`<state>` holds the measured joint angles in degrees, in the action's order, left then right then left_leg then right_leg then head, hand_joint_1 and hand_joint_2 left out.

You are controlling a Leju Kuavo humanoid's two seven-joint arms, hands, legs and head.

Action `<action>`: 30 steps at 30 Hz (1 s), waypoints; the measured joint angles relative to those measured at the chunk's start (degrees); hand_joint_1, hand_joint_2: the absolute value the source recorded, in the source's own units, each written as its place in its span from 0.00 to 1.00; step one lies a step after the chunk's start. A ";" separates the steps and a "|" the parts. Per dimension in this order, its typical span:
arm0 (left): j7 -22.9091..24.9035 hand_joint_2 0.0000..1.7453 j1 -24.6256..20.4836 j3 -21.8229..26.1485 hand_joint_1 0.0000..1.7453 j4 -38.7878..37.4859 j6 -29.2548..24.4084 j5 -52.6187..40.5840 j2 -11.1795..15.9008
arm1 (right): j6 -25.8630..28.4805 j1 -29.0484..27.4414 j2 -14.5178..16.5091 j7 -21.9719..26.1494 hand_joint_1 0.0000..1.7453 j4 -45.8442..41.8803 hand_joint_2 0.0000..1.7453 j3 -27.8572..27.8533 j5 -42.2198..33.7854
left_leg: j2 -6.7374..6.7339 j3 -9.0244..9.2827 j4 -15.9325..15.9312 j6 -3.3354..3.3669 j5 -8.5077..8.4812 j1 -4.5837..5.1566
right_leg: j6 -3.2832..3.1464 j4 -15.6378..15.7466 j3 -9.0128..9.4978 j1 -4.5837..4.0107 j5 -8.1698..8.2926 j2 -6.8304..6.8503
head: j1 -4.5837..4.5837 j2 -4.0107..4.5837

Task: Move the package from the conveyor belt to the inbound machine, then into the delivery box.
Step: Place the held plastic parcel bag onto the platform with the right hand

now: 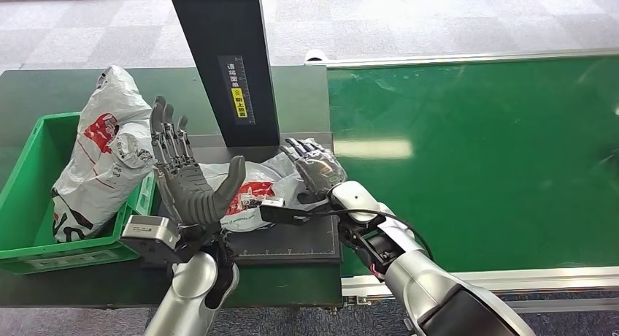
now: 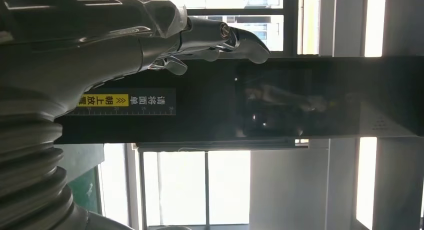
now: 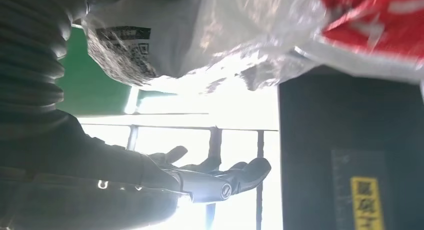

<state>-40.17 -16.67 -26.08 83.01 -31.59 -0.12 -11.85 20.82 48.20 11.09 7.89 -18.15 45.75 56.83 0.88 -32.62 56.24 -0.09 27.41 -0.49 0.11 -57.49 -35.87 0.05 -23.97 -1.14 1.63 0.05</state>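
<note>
Grey carpet-tiled floor (image 1: 438, 22), bright tall windows (image 2: 220, 185) behind, strong daylight.

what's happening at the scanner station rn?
A white and red package lies on the inbound machine's dark platform, under its black column. The right hand rests against the package's right end; it is not gripping. The left hand is raised beside it, fingers spread, holding nothing. Another package already sits in the green delivery box. The green conveyor belt lies to the right.

two packages (image 1: 106, 157) (image 1: 255, 186), one green bin (image 1: 29, 204)
</note>
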 joint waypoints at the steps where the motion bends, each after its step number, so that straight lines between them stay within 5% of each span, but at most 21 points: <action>1: 0.00 1.00 -0.01 -0.01 0.00 -0.18 -0.16 -0.13 -0.05 | 0.17 0.00 0.01 0.50 0.00 0.01 1.00 -0.96 -1.63 | 0.00 0.00 0.00 0.00 0.00 0.00 | 0.00 0.00 0.00 0.00 0.00 0.00 | 0.00 0.00; 7: 0.00 1.00 -0.02 -0.03 0.00 -1.34 -0.14 -0.58 -0.21 | -4.99 -0.05 0.49 13.51 0.00 -0.83 1.00 -11.09 -19.08 | 0.01 0.00 0.00 0.00 0.00 0.00 | 0.00 0.00 0.00 0.00 0.00 0.00 | -0.01 0.00; 13: 0.00 1.00 -1.17 -0.60 0.00 -5.79 1.58 -0.82 -0.53 | -27.79 -0.64 1.22 19.97 0.00 -2.68 1.00 -25.34 -40.86 | 0.02 0.00 0.00 0.00 0.00 0.00 | 0.00 0.00 0.00 0.00 0.00 0.01 | 0.00 0.01; 16: 0.00 1.00 -1.89 -0.66 0.00 -8.74 2.32 -1.08 -0.61 | -33.85 -1.28 1.13 20.58 0.00 -3.59 1.00 -29.86 -44.80 | -0.01 0.00 0.00 0.00 0.00 0.00 | 0.00 0.00 0.00 0.00 0.01 -0.01 | 0.00 0.00; 30: 0.00 1.00 -2.56 -0.66 0.00 -13.01 2.54 -1.28 -0.63 | -35.86 -2.59 0.91 20.77 0.00 -5.05 1.00 -35.26 -45.88 | -0.01 0.00 0.01 0.00 0.00 0.00 | 0.00 0.00 -0.02 0.00 0.00 -0.02 | -0.01 0.01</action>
<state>-40.17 -19.23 -26.73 70.00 -29.05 -1.40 -12.48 -15.04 45.61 12.00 28.65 -23.20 10.49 10.95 0.87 -32.63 56.24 -0.09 27.41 -0.49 0.11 -57.48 -35.89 0.05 -23.97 -1.16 1.62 0.06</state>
